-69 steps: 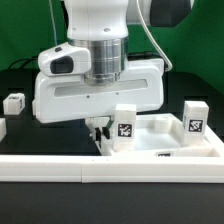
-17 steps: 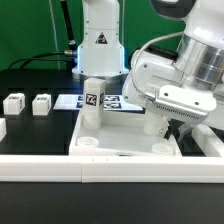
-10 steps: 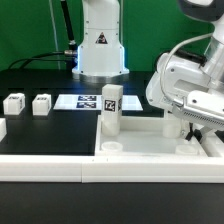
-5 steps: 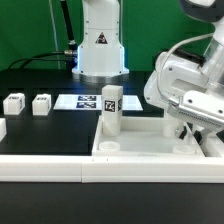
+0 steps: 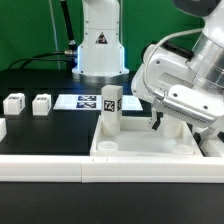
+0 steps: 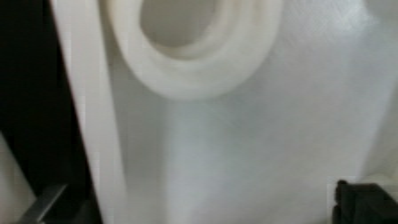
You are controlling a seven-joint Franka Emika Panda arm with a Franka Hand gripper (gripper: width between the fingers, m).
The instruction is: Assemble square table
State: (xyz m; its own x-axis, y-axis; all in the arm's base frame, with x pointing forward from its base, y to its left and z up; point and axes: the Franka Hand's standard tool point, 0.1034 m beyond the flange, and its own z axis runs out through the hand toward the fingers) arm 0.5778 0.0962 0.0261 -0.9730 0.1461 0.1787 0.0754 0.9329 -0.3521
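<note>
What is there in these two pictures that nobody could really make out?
- Exterior view: on its right, the arm hides part of the tabletop and most of the gripper; still, one can tell it is open.
- Exterior view: the upright leg covers part of the marker board.
- Wrist view: too close and blurred; only white plastic with a round hole, some black tabletop and the gripper fingers show.
</note>
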